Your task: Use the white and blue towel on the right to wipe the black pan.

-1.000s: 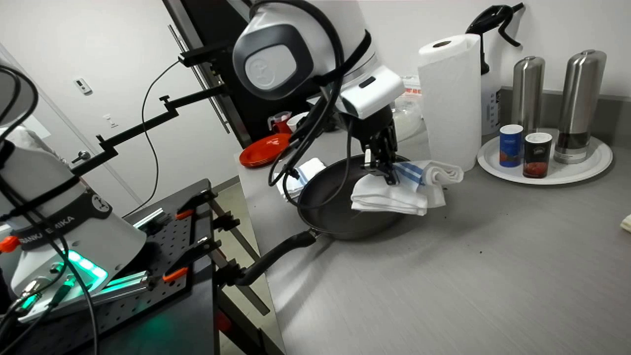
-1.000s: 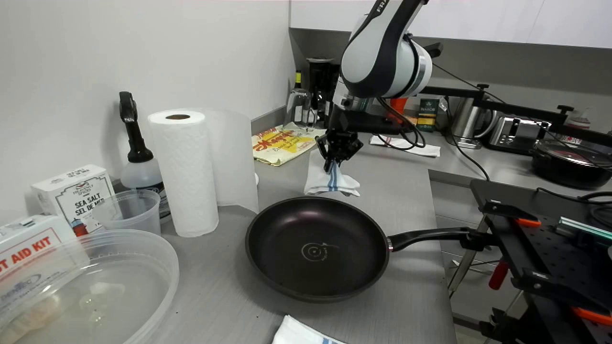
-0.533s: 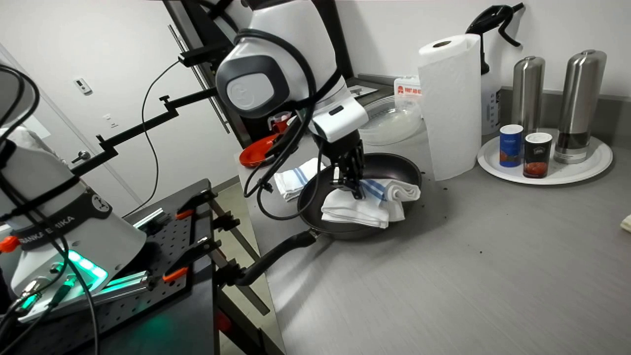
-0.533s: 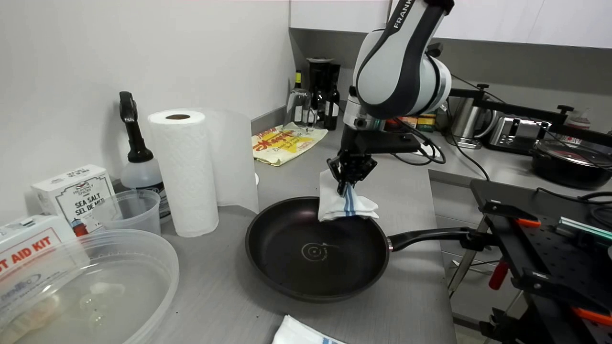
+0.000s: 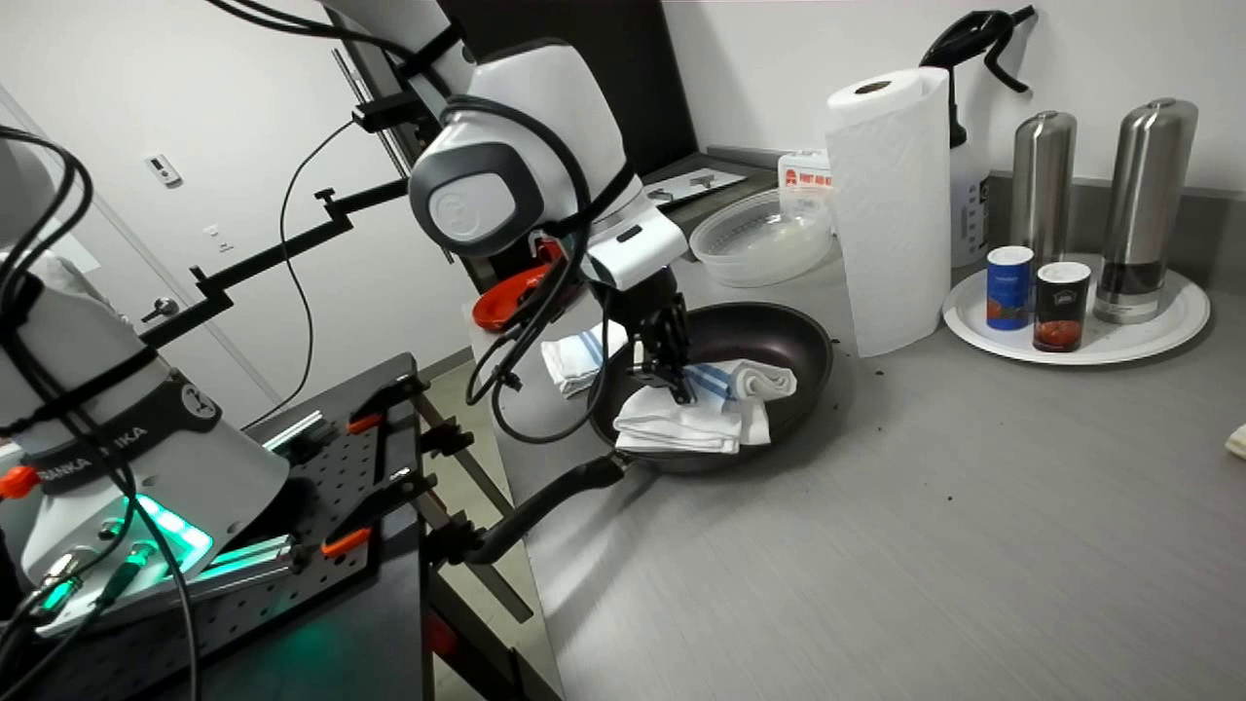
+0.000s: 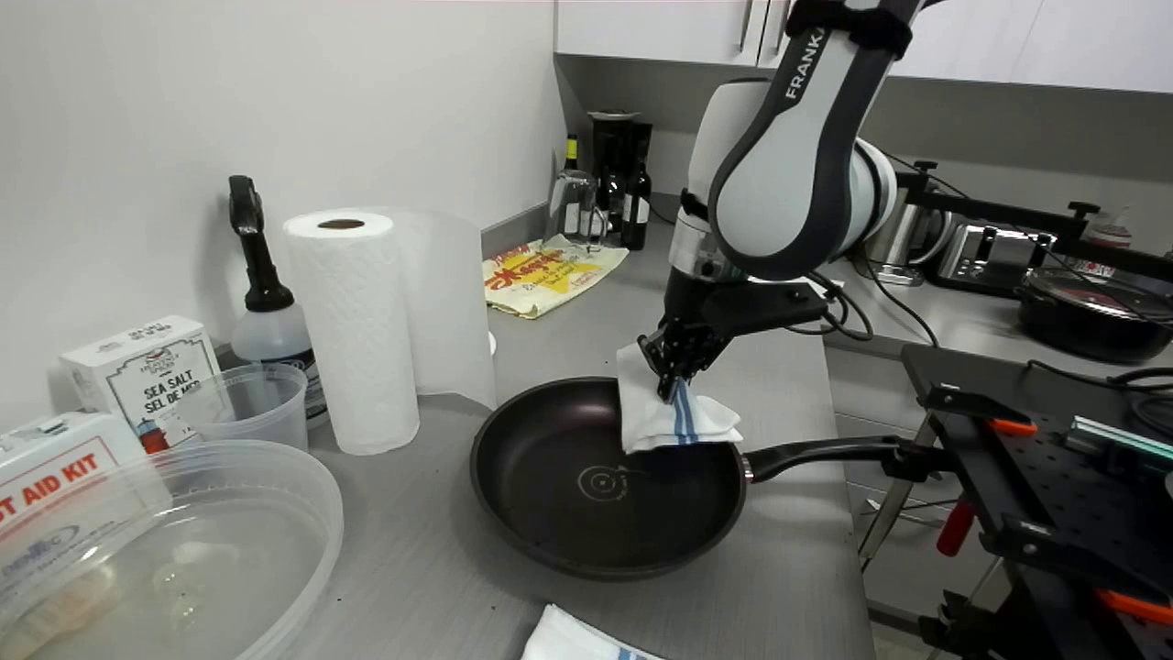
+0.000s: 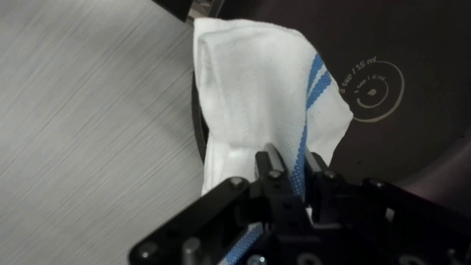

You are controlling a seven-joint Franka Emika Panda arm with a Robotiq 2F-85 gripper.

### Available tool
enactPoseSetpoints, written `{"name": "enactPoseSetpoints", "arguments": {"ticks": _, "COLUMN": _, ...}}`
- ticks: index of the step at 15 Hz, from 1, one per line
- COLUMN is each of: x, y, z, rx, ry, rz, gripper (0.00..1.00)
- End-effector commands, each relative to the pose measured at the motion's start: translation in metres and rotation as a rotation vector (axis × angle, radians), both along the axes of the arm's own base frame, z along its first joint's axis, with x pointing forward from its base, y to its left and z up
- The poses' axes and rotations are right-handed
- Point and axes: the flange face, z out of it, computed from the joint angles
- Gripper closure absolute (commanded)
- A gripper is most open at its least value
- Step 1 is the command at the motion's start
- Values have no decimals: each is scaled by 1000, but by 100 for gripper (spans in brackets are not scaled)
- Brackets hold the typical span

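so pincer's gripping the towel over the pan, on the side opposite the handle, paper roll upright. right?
Not quite: the towel isn't opposite the handle, it's on the handle's side of the pan; both exterior views show it. The rest holds: the pincer grips the towel over the pan, and the paper roll is upright.

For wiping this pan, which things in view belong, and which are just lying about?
For the job:
gripper
held towel
pan

Just lying about:
other folded towel
paper towel roll
spray bottle
salt box
big clear tub
white plate
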Motion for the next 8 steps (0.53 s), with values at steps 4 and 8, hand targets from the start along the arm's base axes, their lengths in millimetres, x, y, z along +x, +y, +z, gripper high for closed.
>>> {"name": "enactPoseSetpoints", "arguments": {"ticks": 4, "x": -6, "y": 11, "z": -25, "rx": -122, "ry": -32, "rz": 59, "gripper": 96}}
{"name": "enactPoseSetpoints", "arguments": {"ticks": 8, "x": -8, "y": 13, "z": -37, "rx": -186, "ry": -47, "rz": 96, "gripper": 96}}
